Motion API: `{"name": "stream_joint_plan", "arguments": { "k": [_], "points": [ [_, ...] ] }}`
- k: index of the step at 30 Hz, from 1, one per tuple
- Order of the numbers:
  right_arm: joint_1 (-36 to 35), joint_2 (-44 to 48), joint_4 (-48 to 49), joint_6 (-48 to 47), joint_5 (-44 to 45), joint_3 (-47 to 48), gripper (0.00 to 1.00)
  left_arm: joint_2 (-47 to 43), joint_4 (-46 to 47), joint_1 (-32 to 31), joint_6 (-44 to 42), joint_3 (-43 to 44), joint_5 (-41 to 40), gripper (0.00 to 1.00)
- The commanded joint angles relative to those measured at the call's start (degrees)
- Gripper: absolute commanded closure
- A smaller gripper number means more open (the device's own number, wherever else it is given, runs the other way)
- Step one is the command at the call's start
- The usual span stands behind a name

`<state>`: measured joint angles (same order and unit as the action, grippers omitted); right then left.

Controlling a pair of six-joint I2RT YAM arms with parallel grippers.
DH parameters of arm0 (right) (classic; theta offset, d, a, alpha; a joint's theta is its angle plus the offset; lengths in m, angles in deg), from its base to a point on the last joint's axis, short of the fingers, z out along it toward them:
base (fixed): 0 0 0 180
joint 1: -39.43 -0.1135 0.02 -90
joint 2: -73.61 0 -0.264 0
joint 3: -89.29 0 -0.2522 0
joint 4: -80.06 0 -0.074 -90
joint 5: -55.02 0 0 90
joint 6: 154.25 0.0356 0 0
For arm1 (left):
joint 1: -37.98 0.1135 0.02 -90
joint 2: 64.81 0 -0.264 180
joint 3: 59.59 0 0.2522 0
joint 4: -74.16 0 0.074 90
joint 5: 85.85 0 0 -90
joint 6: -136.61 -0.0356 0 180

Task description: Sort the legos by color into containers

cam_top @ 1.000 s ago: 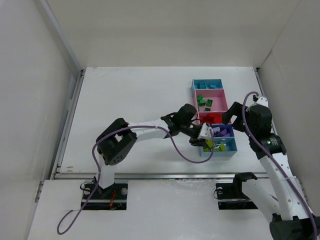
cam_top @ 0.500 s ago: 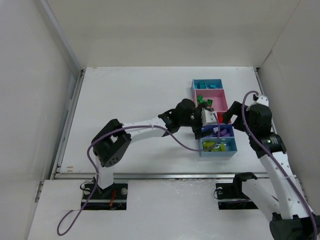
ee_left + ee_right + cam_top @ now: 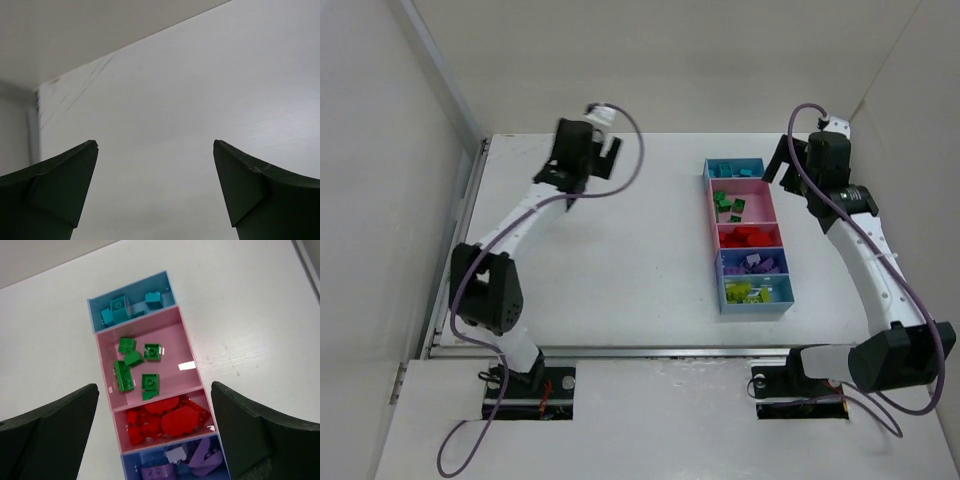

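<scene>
White walls were seen on three sides of a white table (image 3: 620,250), on whose right half the containers (image 3: 709,215) were laid as one strip running away from the arm bases. Every brick seen lay inside a bin, one colour to each: teal legos (image 3: 120,307) in the far light-blue bin, green legos (image 3: 122,375) in the pink bin next to it, red legos (image 3: 177,420) in the second pink bin, purple legos (image 3: 200,457) in the darker blue bin, and yellow-green legos (image 3: 750,292) in the nearest bin. The sorting was therefore judged finished, or nearly so.

The left gripper (image 3: 155,145) was over bare table near the far-left corner, well apart from the strip, its fingers spread with nothing between them. The right gripper (image 3: 154,386) was above the far end of the strip, likewise spread and empty. Both were judged to be still moving, with the bins left unobstructed. Nothing was seen between the right gripper and the bins; only the thin dividing walls separated the colours.
</scene>
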<state>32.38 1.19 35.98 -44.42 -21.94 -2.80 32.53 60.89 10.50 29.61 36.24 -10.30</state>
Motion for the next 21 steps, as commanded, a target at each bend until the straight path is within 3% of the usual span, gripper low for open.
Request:
{"name": "stream_joint_plan", "arguments": {
  "k": [1, 7, 11, 21],
  "points": [
    [1.5, -2.0, 2.5, -1.6, -0.3, 4.9, 0.01, -9.7, -8.3, 11.4, 6.3, -2.1, 3.7, 0.00],
    [5.3, -3.4, 5.4, -0.9, -1.4, 7.2, 0.01, -20.7, -6.5, 24.3, 6.3, -13.9, 3.7, 0.00],
    [5.8, -2.9, 8.6, 0.3, 4.9, 7.2, 0.01, -25.4, -5.9, 32.8, 10.0, -20.3, 1.9, 0.00],
    [5.8, 2.5, 16.3, 0.3, 9.7, 4.8, 0.01, -30.1, -4.8, 36.4, 15.6, -29.1, 4.2, 0.00]
  ]
}}
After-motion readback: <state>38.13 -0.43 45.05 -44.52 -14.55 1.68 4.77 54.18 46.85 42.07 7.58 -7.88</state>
